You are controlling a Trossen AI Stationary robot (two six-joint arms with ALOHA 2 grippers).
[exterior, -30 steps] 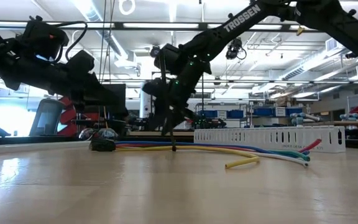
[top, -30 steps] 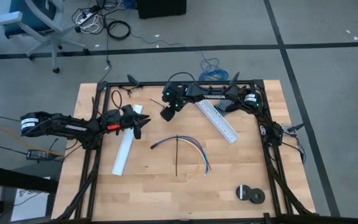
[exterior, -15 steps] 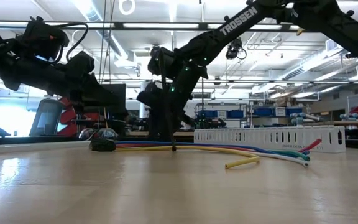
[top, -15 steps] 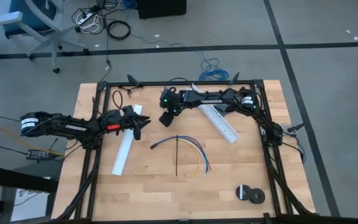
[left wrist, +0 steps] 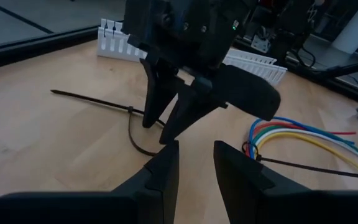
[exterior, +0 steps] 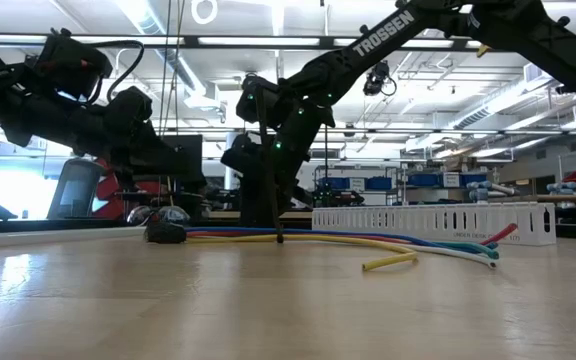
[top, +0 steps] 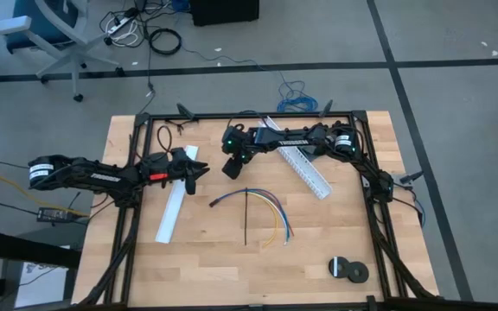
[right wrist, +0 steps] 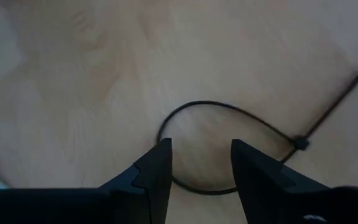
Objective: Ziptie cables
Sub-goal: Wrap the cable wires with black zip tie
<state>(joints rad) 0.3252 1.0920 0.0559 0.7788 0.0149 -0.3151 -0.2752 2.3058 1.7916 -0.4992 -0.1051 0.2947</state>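
Note:
The cables [top: 258, 200] lie fanned on the table's middle, joined at a dark end toward the left; they also show in the low view [exterior: 368, 240]. A straight black ziptie [top: 246, 220] lies across them. A looped ziptie [right wrist: 191, 107] lies flat on the wood under my right gripper [right wrist: 201, 146], which is open and points down over the loop's edge [left wrist: 131, 127]. In the high view the right gripper [top: 231, 168] is just far-left of the cables. My left gripper [left wrist: 196, 149] is open and hovers to the left of it [top: 201, 174]. My right gripper points down from above, its open fingers [left wrist: 149, 118] close over the looped ziptie's strand near the table. I cannot tell whether a fingertip touches the strand or the wood.
One white slotted channel [top: 305, 168] lies slanting right of the right gripper, and a plain white strip lies below the left gripper. Two dark tape rolls [top: 348, 269] sit near the near-right corner. A thin black loop [top: 162, 136] lies at the far-left corner.
My right gripper has moved down toward the table and slightly toward the left, coming over the looped ziptie. The left arm, the cables and the zipties have stayed where they were.

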